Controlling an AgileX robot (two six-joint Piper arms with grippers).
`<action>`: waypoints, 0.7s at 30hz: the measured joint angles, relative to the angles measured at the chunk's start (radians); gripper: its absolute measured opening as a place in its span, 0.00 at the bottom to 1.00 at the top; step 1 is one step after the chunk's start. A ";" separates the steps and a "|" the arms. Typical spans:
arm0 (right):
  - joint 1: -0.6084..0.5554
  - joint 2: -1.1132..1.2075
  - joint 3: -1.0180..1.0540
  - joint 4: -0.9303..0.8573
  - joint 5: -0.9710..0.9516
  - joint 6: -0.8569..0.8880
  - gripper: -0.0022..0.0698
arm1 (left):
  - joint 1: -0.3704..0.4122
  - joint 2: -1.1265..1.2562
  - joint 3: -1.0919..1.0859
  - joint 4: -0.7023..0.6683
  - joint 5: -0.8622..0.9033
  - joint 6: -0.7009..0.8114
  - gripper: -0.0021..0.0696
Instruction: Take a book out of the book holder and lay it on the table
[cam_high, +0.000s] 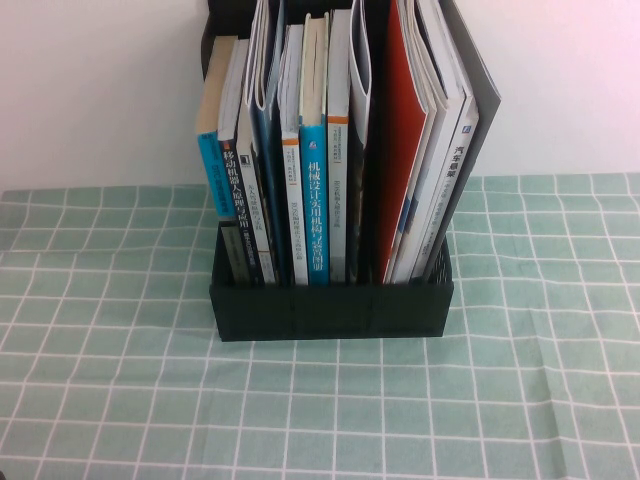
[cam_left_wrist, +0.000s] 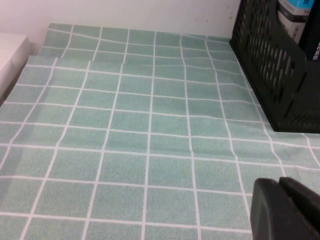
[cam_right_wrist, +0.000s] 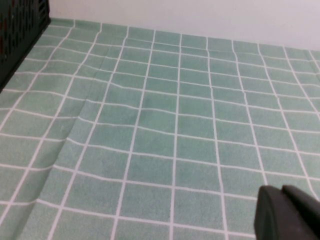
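The black book holder (cam_high: 330, 310) stands at the middle of the table (cam_high: 100, 400), full of upright books. The book (cam_high: 482, 95) stands in the rightmost slot; only its dark grey back and top edge show, and its front is hidden. Neither gripper shows in the high view. My left gripper (cam_left_wrist: 279, 181) is shut and empty, low over the cloth to the left of the holder (cam_left_wrist: 272, 65). My right gripper (cam_right_wrist: 282, 190) is shut and empty, low over the cloth to the right of the holder (cam_right_wrist: 20, 30).
A red-covered thin book (cam_high: 400, 120) and white books stand beside the book. A blue-spined thick book (cam_high: 316, 210) and several others fill the middle and left slots. A white wall rises behind the table. The cloth is slightly wrinkled (cam_right_wrist: 75, 125).
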 joint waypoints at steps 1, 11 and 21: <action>0.000 0.000 0.000 0.000 0.000 0.000 0.03 | 0.000 0.000 0.000 0.000 0.000 0.000 0.03; 0.000 0.000 0.000 0.000 0.000 0.000 0.03 | 0.000 0.000 0.000 0.002 -0.038 0.000 0.03; 0.000 0.000 0.002 -0.023 -0.281 -0.043 0.03 | 0.000 0.000 0.005 0.002 -0.464 0.002 0.03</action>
